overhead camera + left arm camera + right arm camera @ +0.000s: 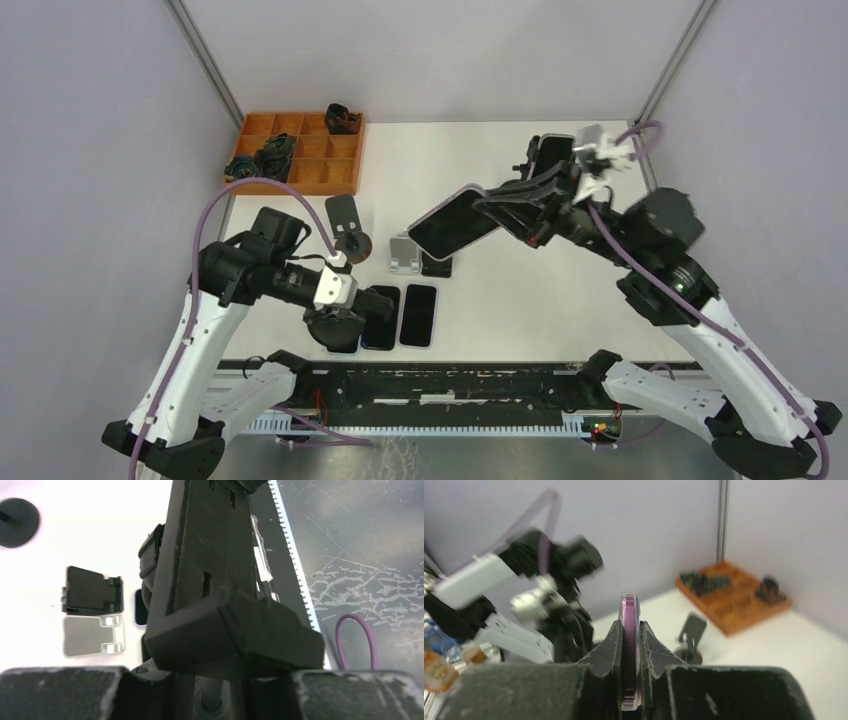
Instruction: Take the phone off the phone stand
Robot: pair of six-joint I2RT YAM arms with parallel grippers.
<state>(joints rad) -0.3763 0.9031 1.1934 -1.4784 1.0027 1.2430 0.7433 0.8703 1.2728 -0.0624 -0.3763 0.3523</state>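
My right gripper (492, 214) is shut on a phone (452, 226) with a dark screen and holds it tilted in the air above the table's middle. In the right wrist view the phone's purple edge (629, 611) stands upright between the two fingers (610, 647). My left gripper (338, 322) is near the table's front edge, closed around a black phone stand (210, 570) that fills the left wrist view. The stand's lip (235, 632) carries no phone.
Three dark phones (380, 316) (418, 315) lie flat near the front edge. A silver stand (403, 253) and a black stand (437, 265) sit mid-table; a round-based stand (347, 228) is to their left. An orange compartment tray (300, 150) is at the back left.
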